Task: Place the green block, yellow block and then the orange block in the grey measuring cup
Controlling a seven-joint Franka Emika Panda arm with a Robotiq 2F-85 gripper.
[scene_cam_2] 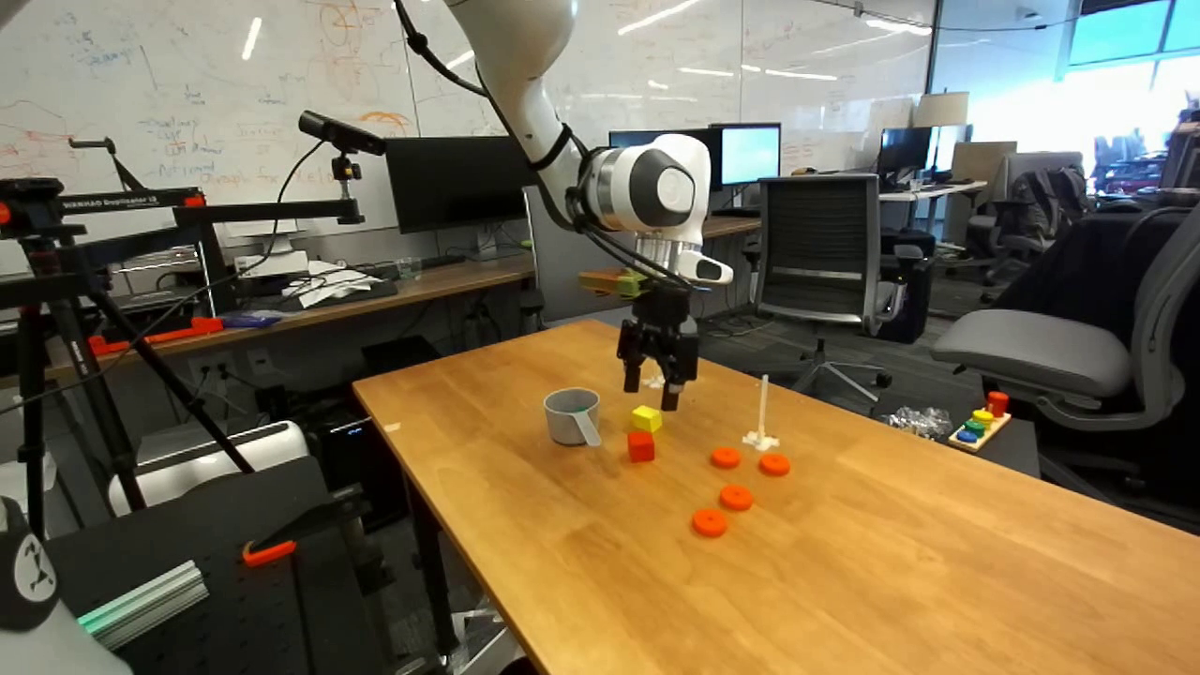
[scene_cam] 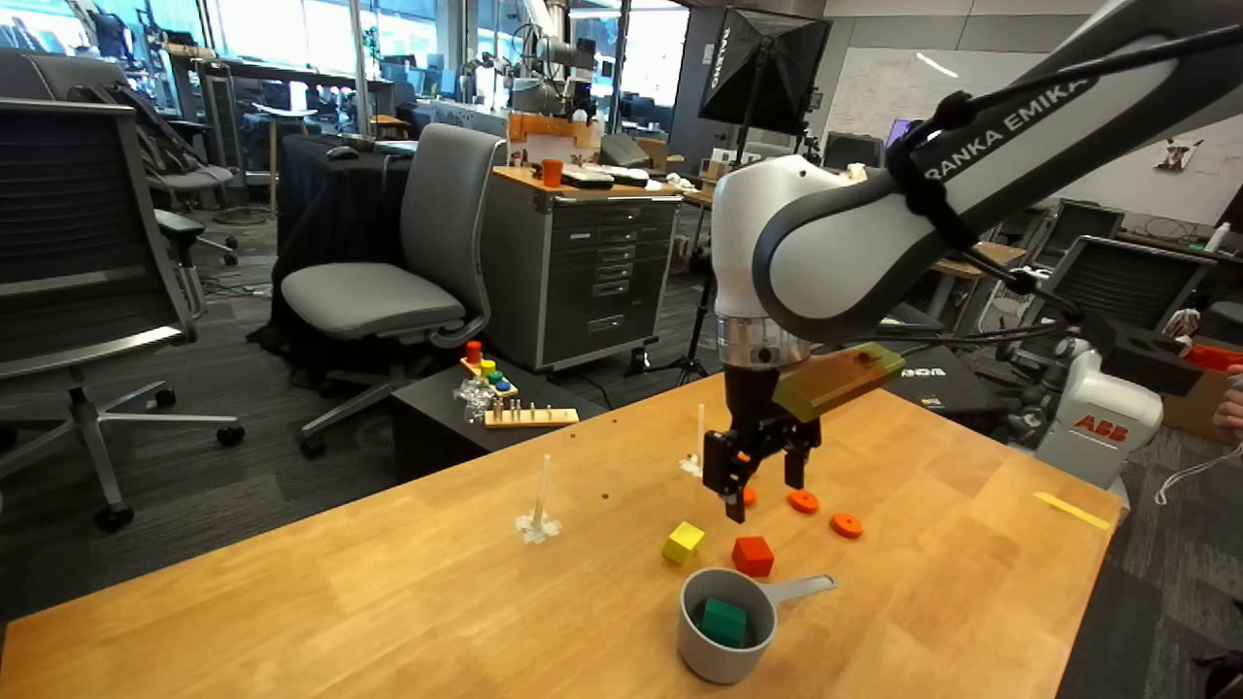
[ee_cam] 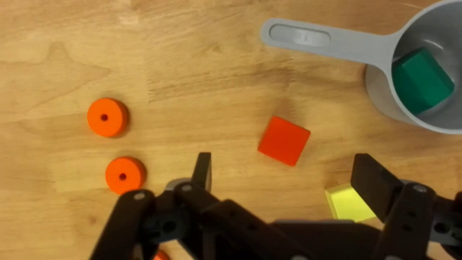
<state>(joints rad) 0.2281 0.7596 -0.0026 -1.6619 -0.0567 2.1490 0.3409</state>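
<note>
the parted fingers (scene_cam_2: pixel 670 397) hang near the yellow block (scene_cam_2: pixel 646 419) and grey measuring cup (scene_cam_2: pixel 564 425)

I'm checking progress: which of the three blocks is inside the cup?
The green block, inside the grey cup; the yellow block and red block lie outside it, on the table.

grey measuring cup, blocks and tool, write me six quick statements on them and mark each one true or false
1. The green block sits inside the grey measuring cup. True.
2. The yellow block and the orange-red block rest on the table. True.
3. The yellow block touches the orange-red block. False: the wrist view shows a gap between them.
4. The grey measuring cup lies on its side. False: it stands upright.
5. The tool stands open. True.
6. The tool grips the yellow block. False: it holds nothing.
</note>
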